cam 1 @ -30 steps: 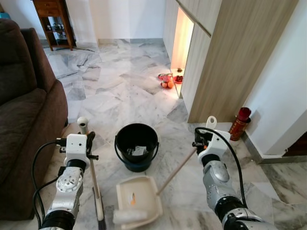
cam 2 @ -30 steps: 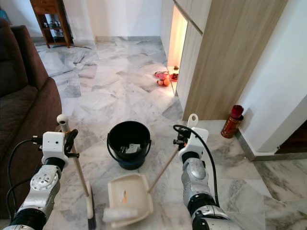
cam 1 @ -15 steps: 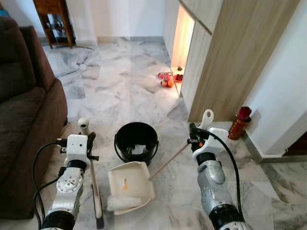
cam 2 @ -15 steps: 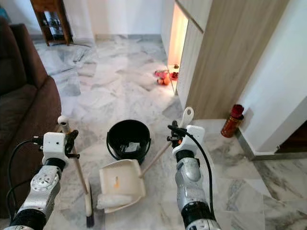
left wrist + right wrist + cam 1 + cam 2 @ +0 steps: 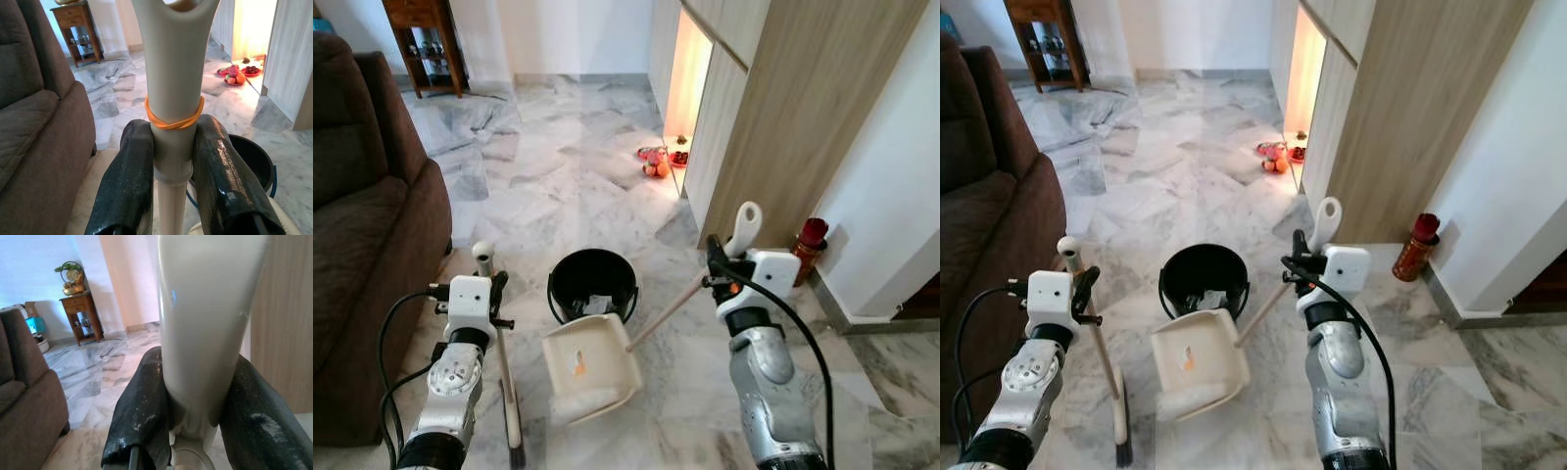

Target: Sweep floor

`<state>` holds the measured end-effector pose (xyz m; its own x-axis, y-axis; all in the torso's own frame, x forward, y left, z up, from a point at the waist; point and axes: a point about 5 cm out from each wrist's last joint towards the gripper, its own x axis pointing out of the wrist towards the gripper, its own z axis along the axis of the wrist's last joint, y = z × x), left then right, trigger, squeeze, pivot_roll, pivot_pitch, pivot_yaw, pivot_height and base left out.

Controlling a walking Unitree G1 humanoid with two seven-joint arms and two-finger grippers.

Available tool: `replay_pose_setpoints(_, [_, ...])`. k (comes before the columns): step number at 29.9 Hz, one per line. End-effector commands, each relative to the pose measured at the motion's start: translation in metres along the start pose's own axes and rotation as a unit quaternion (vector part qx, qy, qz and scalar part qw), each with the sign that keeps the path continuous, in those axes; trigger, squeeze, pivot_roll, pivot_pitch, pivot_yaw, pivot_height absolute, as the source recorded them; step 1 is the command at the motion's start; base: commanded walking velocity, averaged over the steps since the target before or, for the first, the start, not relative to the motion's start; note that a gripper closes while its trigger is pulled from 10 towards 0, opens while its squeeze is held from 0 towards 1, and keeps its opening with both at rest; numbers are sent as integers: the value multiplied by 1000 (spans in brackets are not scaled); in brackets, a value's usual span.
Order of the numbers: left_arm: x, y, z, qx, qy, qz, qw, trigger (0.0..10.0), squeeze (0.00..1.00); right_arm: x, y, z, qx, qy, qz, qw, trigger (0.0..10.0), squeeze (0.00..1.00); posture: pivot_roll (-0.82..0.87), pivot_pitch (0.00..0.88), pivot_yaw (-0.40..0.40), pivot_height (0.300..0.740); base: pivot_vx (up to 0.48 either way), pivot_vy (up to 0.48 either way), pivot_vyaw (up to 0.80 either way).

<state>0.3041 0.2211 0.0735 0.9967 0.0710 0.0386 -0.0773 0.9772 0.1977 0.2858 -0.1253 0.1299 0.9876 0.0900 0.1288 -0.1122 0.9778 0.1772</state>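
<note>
My left gripper [image 5: 495, 294] is shut on the broom handle [image 5: 173, 73], just below its orange rubber band. The broom stands upright with its head [image 5: 514, 431] on the marble floor beside me. In my right gripper [image 5: 716, 270], shut, is the long handle [image 5: 671, 308] of a cream dustpan [image 5: 592, 372]. The pan hangs tilted above the floor, its far edge at the near rim of a black bucket [image 5: 594, 279]. A small orange scrap [image 5: 578, 367] lies in the pan. White paper [image 5: 597, 305] lies in the bucket.
A brown sofa [image 5: 362, 235] runs along my left. A wooden cabinet wall [image 5: 783, 127] rises at the right, with a red bottle [image 5: 808, 245] at its foot. Plates of fruit [image 5: 656, 162] sit on the floor by the lit opening. A wooden side table [image 5: 426, 44] stands far back.
My right gripper has risen and carried the dustpan off the floor towards the bucket, tilting it. The left arm and broom have stayed put.
</note>
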Motion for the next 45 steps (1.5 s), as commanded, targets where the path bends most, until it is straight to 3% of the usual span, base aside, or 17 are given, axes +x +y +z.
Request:
replay_pose_setpoints(1, [3,2,8,7,-21,-4,1000,10000,0,1,8,18,2,-30,14,999,10000,0,116,0,-18,740,0,0,0])
replay_pose_setpoints(10, [4,-1,9,5,-22,-8,1000,10000,0,-7,15,41,1,-30,26,999,10000,0,112,0,-20,740,0,0,0])
replay_pose_setpoints(15, [5,-1,9,5,-23,-12,1000,10000,0,4,24,76,16,-82,32,996,10000,0,107,0,-18,740,0,0,0])
replay_pose_setpoints(18, [5,-2,10,4,-24,-13,1000,10000,0,8,26,81,22,-97,28,995,10000,0,112,0,-18,740,0,0,0])
replay_pose_setpoints(36, [6,2,12,7,-30,2,1000,10000,0,38,24,90,15,-147,-25,989,10000,0,128,0,-17,740,0,0,0])
replay_pose_setpoints(45, [5,4,12,8,-30,8,999,10000,0,39,27,90,24,-153,-19,988,10000,0,131,0,-20,740,0,0,0])
